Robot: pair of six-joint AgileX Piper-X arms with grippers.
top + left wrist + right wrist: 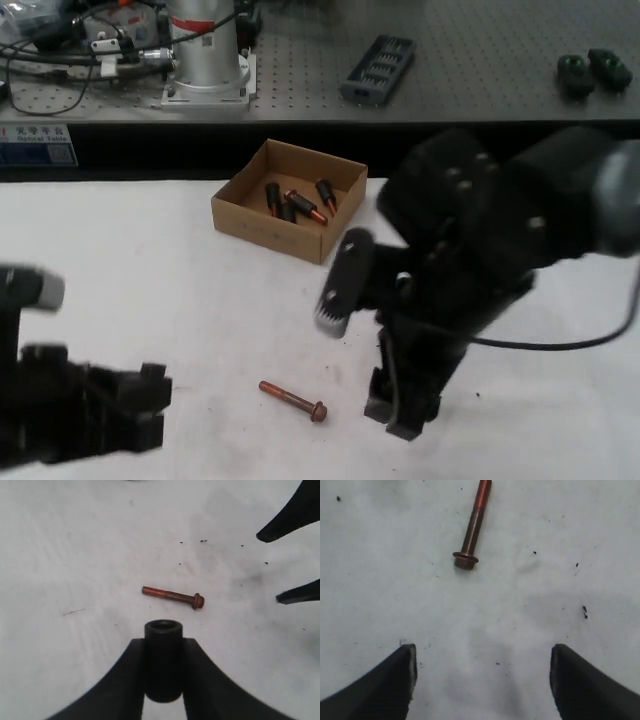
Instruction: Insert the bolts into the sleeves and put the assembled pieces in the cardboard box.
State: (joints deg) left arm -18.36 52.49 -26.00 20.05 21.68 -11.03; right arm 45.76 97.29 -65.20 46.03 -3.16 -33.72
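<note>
well, your bolt [293, 399] lies flat and alone on the white table [150, 270]. it is copper in colour, with its flanged head toward the right gripper [482, 650] and its shank pointing away from it. the right gripper hangs low just beside that head, not touching it. you can see its fingers [380, 685] spread wide apart with bare table between them, gripping nothing. in the left wrist view those same two dark fingertips show past the bolt's head.

your left gripper [163, 642] sits on the other side of the bolt, near it but apart, clenched on a black sleeve [163, 680]. the sleeve stands out past the fingertips, its open end on the bolt's side.

farther back you have the box [262, 228], well apart from the bolt. four assembled pieces [305, 207] lie tilted on its floor, each a black sleeve with a copper bolt in it.

behind the table a darker perforated bench [480, 60] carries a metal post [205, 45], a black rack [378, 68] and two black knobs [593, 72].
</note>
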